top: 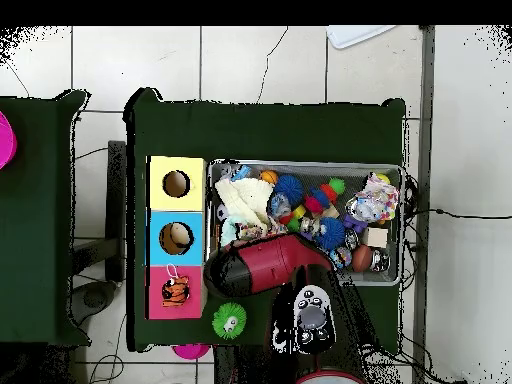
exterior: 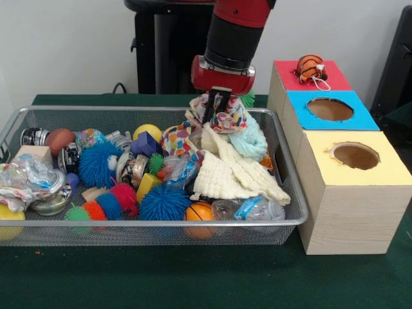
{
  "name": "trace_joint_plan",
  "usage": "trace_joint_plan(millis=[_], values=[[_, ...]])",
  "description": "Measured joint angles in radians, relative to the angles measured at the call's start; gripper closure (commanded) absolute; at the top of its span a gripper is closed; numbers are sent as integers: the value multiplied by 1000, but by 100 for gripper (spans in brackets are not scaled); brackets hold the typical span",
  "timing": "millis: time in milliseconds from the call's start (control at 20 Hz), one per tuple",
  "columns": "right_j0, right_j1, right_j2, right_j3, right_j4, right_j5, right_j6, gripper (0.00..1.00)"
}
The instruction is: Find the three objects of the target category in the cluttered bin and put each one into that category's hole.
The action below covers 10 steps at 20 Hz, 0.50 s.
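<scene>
My gripper (exterior: 217, 106) reaches down into the back right of the wire bin (exterior: 129, 110) and is shut on a bunched patterned cloth (exterior: 226, 121), which rises around its fingers above the rim. A light blue cloth (exterior: 248, 139) and a cream waffle cloth (exterior: 232, 172) lie just in front of it. To the right of the bin stand three boxes: a red-topped one (exterior: 335, 76) with a tiger toy (exterior: 310, 67) on it, a blue-topped one (exterior: 302, 102) with a hole (exterior: 329, 109), and a yellow-topped one (exterior: 386, 168) with a hole (exterior: 355, 156). In the overhead view the red arm (top: 280, 265) hides the gripper.
The bin holds several spiky balls (exterior: 163, 202), a basketball (exterior: 200, 212), a plastic bottle (exterior: 248, 208), blocks (exterior: 146, 143), cans and crumpled wrappers (exterior: 26, 177). A green spiky ball (top: 231, 320) lies on the green table outside the bin (top: 300, 164), near the red-topped box (top: 177, 290).
</scene>
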Motion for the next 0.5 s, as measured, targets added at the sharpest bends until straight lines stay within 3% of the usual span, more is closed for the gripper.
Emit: trace_joint_plan(millis=[500], values=[[20,-4,-91,-52,-23,-97,0,100]])
